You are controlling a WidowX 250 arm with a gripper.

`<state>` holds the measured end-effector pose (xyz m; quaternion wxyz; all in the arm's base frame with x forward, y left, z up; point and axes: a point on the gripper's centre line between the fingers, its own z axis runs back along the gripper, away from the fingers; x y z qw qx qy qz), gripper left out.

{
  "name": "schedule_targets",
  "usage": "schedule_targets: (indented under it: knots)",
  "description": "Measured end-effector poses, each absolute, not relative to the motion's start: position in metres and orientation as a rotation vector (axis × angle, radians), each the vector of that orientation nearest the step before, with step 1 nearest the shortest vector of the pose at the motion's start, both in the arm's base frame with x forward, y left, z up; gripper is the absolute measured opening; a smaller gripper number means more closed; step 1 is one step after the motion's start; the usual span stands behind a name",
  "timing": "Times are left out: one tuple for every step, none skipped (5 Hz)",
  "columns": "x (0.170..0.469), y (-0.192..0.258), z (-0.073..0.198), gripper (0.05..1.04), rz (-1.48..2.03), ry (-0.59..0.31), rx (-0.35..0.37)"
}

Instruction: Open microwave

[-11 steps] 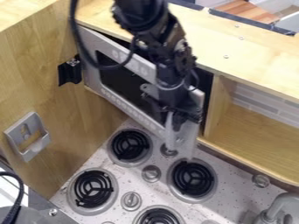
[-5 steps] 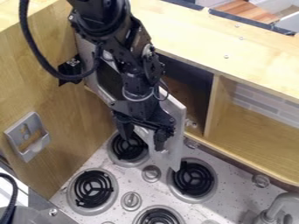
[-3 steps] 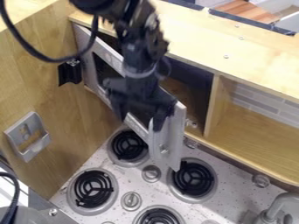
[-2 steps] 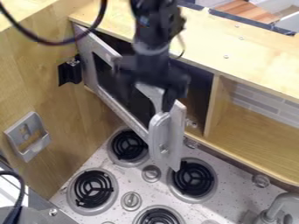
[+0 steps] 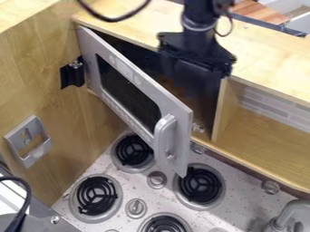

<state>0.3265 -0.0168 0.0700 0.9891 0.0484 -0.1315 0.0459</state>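
Note:
The gripper (image 5: 195,74) hangs over the front edge of the wooden top, at the upper middle, before the dark microwave opening. The silver microwave door (image 5: 176,108) stands ajar, hinged at the left and swung outward, with its free edge over the stove. Its curved handle (image 5: 161,141) faces the front left, below and left of the gripper, and the gripper is apart from it. Behind the door, part of the dark microwave interior (image 5: 194,103) shows; the gripper hides another part.
Below the door lies a stovetop (image 5: 181,212) with several black coil burners and silver knobs. An open wooden shelf (image 5: 266,131) is at the right, and a faucet (image 5: 292,213) at the lower right. A wooden wall (image 5: 36,77) with a grey holder (image 5: 29,152) bounds the left.
The door swung farther outward between the first two frames, then held still. The gripper moved left and down over the door, then up and right, away from the handle.

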Motion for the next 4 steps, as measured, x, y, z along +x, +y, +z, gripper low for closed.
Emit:
schedule_targets:
  knots:
    - [0.341,-0.025,0.052,0.998,0.047,-0.247,0.060]
    - [0.342,-0.025,0.034,0.998,0.049,-0.219,0.038]
    - [0.335,-0.022,0.021,0.998,0.071,-0.204,0.019]
    - [0.315,-0.008,0.006,0.998,0.117,-0.152,0.028]
